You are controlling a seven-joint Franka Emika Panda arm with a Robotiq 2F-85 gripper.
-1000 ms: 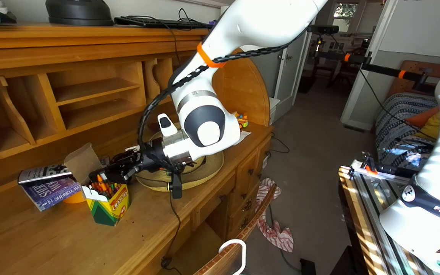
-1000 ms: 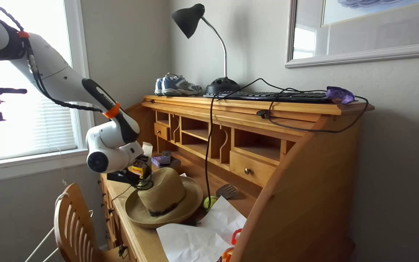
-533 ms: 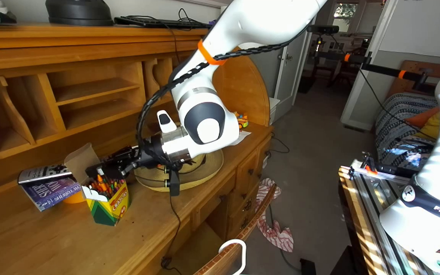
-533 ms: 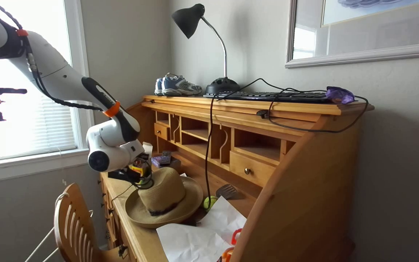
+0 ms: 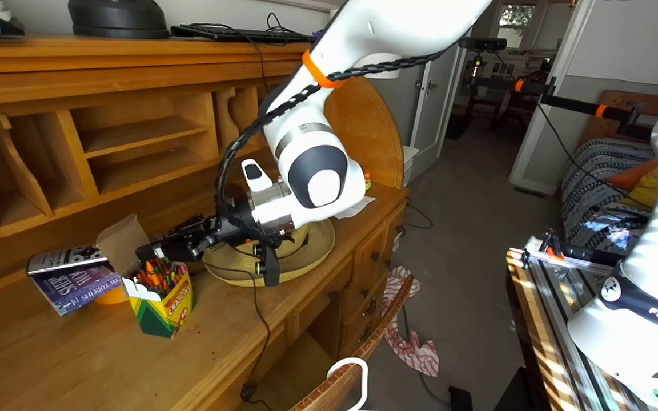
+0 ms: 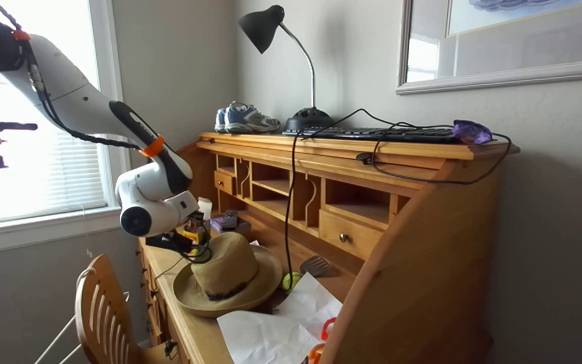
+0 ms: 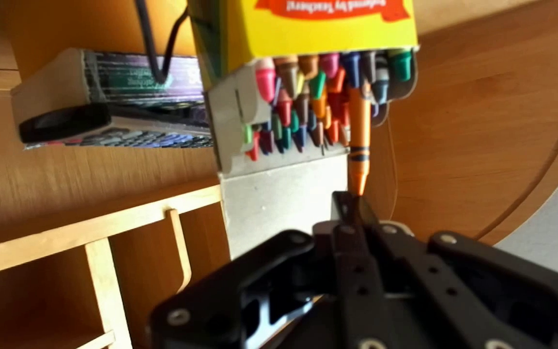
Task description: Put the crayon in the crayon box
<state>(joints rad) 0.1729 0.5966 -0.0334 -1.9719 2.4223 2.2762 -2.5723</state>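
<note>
The crayon box [image 5: 166, 308], green and yellow, stands upright on the desk with its flap raised and colourful crayon tips showing. An orange crayon [image 7: 360, 131] is in the box at one side, its tip sticking up above the others; the same crayon [image 5: 153, 275] shows in an exterior view. My gripper [image 7: 354, 199] is shut, its fingertips right at the crayon's tip. Whether they touch it I cannot tell, but nothing appears clamped between them. From outside, the gripper [image 5: 152, 250] hangs just above the box, beside the flap. In an exterior view the box [image 6: 193, 235] is partly hidden by the arm.
A straw hat [image 5: 312, 248] lies under my wrist, with a loose cable running past it. Books [image 5: 80, 285] lean on an orange object [image 5: 113, 295] beside the box. Shelves [image 5: 146, 137] rise behind, and a wooden chair [image 6: 104, 313] stands at the desk's front.
My gripper has risen slightly. The orange crayon has stayed in the box, and the box has not moved.
</note>
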